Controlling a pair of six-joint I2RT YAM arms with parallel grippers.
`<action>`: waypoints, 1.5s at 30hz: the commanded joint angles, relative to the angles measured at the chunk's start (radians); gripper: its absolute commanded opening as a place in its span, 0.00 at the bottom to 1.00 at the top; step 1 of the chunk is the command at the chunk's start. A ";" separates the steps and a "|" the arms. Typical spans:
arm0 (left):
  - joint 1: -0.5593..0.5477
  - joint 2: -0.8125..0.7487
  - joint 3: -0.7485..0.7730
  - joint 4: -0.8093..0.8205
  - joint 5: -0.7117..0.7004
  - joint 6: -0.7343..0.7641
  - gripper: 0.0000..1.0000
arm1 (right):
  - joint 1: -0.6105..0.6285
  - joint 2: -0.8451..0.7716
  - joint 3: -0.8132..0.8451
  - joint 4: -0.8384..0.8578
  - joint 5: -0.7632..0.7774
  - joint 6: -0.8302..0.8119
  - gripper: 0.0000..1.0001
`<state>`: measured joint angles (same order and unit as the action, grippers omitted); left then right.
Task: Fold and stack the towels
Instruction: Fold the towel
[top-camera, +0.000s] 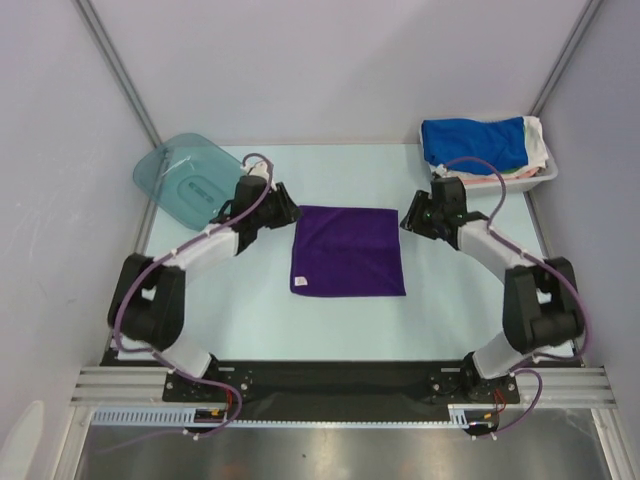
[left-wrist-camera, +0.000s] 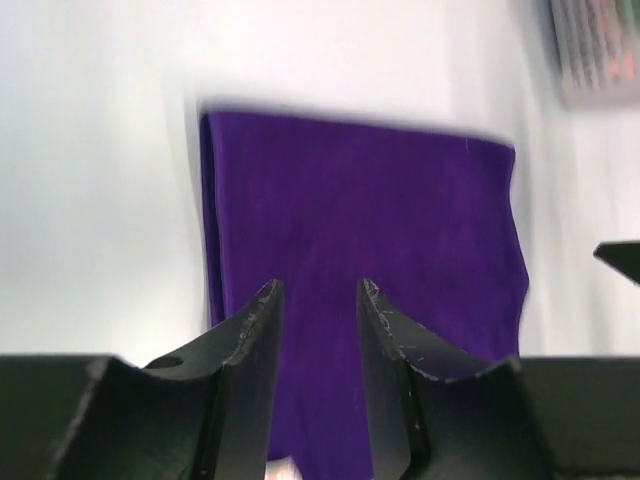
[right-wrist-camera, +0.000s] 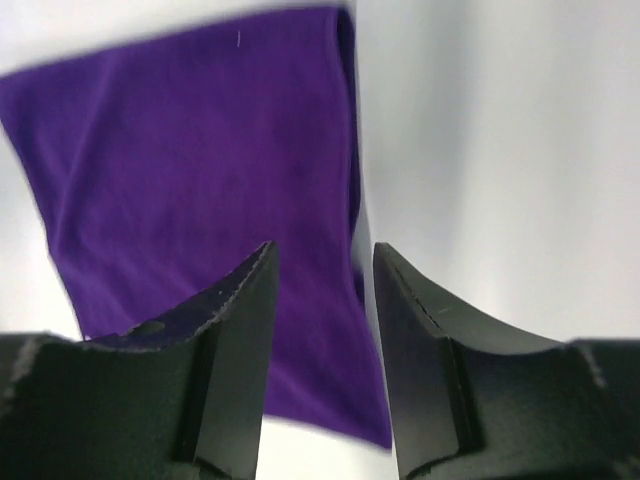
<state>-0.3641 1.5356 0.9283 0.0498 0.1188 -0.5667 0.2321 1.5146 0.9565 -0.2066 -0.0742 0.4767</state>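
The dark purple towel (top-camera: 348, 250) lies flat, folded to a rectangle, in the middle of the table. It also shows in the left wrist view (left-wrist-camera: 370, 240) and the right wrist view (right-wrist-camera: 190, 160). My left gripper (top-camera: 288, 213) is open and empty, over the towel's far left corner; in its wrist view (left-wrist-camera: 315, 290) the towel fills the gap. My right gripper (top-camera: 410, 220) is open and empty by the towel's far right corner, straddling its edge in the wrist view (right-wrist-camera: 322, 255). The royal blue towel (top-camera: 474, 142) lies on top in the white bin (top-camera: 548, 172). The green towel is mostly hidden.
A translucent teal lid (top-camera: 185, 178) lies at the back left. The bin at the back right also holds white and pinkish cloth under the blue towel. Grey walls enclose the table on three sides.
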 joint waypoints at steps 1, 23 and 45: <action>0.027 0.185 0.182 -0.028 -0.027 0.065 0.40 | -0.026 0.148 0.138 0.055 0.048 -0.052 0.47; 0.067 0.603 0.598 -0.232 0.041 0.176 0.42 | -0.024 0.584 0.524 0.021 -0.009 -0.107 0.44; 0.067 0.706 0.701 -0.318 0.094 0.215 0.36 | 0.009 0.630 0.574 -0.073 0.063 -0.153 0.35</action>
<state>-0.3023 2.2135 1.6005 -0.2321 0.1875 -0.3794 0.2359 2.1181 1.4853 -0.2375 -0.0395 0.3519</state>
